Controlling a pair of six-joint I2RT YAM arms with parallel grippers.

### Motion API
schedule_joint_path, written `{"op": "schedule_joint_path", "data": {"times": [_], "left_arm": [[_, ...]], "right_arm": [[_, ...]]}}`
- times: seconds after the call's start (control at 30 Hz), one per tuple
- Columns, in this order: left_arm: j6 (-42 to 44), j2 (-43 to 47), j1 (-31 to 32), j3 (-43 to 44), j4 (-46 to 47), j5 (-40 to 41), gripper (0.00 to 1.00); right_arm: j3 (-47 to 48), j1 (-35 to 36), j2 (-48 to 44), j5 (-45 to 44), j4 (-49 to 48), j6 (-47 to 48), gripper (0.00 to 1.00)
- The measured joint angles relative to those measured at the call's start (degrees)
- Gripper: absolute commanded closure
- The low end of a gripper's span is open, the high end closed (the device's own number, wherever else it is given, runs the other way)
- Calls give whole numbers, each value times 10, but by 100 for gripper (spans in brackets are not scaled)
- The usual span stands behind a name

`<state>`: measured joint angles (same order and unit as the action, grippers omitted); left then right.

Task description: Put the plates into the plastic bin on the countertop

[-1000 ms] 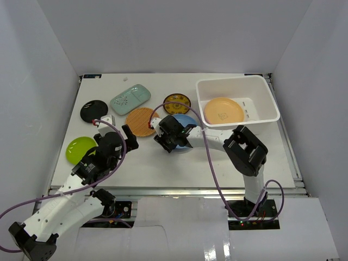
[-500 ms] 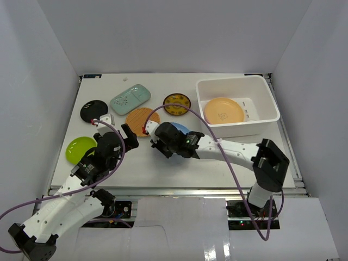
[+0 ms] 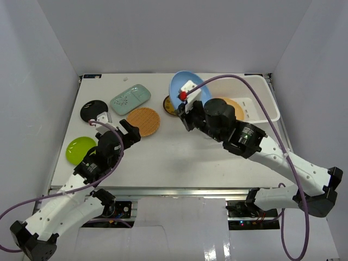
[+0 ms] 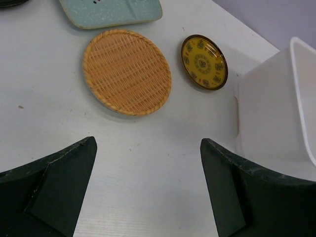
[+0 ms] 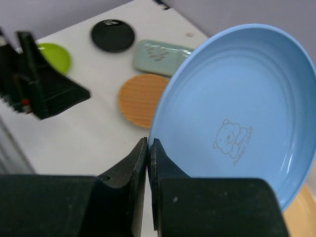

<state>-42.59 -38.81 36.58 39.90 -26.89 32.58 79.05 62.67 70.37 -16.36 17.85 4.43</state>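
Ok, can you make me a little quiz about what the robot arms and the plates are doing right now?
1. True or false: the right gripper is shut on the rim of the round blue plate, holding it up off the white countertop.
2. Which plate lies in the white plastic bin?
A. round black plate
B. round tan plate
C. round lime green plate
3. Fill in: the left gripper has its jaws ___, holding nothing.
Key: 1 true; 2 B; 3 open.
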Motion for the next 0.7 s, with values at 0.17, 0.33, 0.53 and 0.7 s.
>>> {"op": "schedule_joint_path", "data": {"times": [0.17,0.33,0.53,0.7], "left_arm": [[-31,-89,-1,-1,36,-12,7],[-47,-131,-3,-8,73,-25,7],[-61,-191,-41,-26,126,-38,7],[-68,-240,-113,-44,155,-71,7]], "right_arm": [[10,-178,31,-23,-9,24,92],[-13,-329,127,-30,-12,17,92],[-66,-404,168,2,-15,-3,92],[-81,-418,175,12,-40,-24,47]]}}
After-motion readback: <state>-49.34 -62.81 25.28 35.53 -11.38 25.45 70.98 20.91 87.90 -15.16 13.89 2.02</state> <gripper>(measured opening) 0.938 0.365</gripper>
